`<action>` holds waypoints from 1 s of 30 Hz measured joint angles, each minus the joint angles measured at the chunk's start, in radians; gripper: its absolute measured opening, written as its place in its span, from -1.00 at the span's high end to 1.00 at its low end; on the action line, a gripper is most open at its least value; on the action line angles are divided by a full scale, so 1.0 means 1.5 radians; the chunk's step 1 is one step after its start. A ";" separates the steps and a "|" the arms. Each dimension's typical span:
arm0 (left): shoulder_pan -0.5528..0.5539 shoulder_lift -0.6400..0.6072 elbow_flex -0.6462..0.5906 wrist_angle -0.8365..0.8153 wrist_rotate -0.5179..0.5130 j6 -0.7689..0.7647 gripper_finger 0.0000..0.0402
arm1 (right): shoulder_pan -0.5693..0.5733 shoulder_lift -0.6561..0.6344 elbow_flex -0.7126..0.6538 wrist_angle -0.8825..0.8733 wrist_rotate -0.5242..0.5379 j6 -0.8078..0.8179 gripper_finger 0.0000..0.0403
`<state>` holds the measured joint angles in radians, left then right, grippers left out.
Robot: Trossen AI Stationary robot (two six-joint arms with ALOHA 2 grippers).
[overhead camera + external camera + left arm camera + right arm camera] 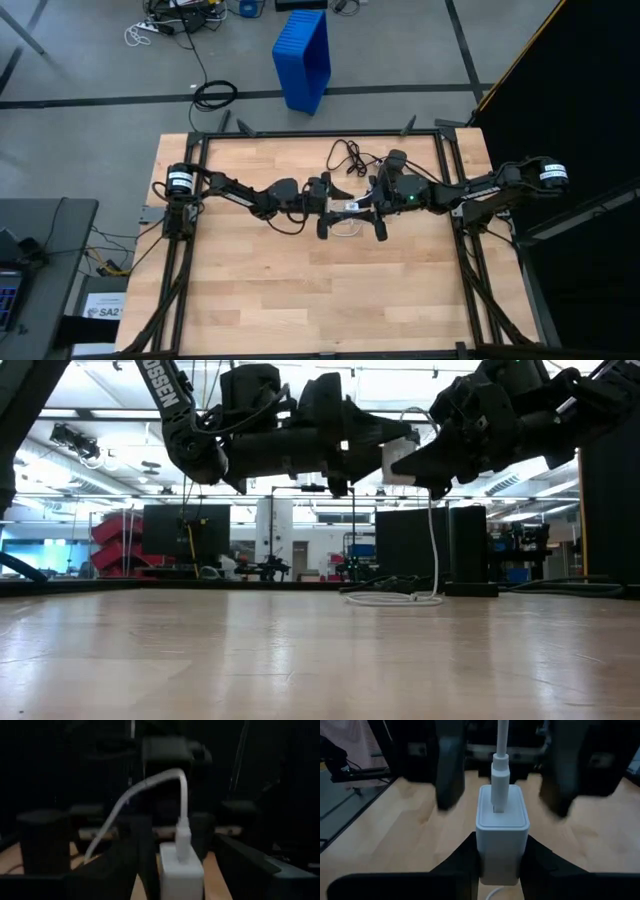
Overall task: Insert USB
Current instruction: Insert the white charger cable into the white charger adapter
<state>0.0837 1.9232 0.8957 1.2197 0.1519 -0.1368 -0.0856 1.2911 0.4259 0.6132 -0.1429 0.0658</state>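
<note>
Above table (250, 290), USB (500, 790) between right jaws

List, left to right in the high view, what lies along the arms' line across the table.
Left arm base → left gripper, open → white charger with the cable plugged in → right gripper, shut on the charger → right arm base.

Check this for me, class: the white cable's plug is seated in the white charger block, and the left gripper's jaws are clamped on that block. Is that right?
Not quite. The white cable's plug is seated in the white charger block, but the right gripper clamps it; the right wrist view shows its jaws against the block's sides. The left gripper stands open beyond it.
</note>
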 joint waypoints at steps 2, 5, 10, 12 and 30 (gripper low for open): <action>0.000 0.000 0.000 0.014 -0.003 0.000 -0.15 | 0.000 0.000 0.000 -0.007 0.000 0.000 0.66; 0.000 0.000 0.000 0.013 -0.024 0.000 -0.02 | 0.000 0.000 0.000 -0.006 -0.004 0.002 0.66; 0.001 0.000 0.000 0.012 -0.034 0.001 0.32 | 0.000 0.000 0.000 -0.007 -0.012 0.013 0.66; 0.000 0.000 0.000 0.011 -0.035 0.005 0.47 | 0.000 0.000 0.000 -0.006 -0.012 0.013 0.66; 0.002 -0.001 0.070 -0.148 -0.011 0.019 0.87 | 0.000 0.001 -0.002 -0.015 -0.020 0.025 0.66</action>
<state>0.0866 1.9213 1.0007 0.9976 0.1360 -0.1085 -0.0856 1.2919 0.4231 0.5906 -0.1725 0.1025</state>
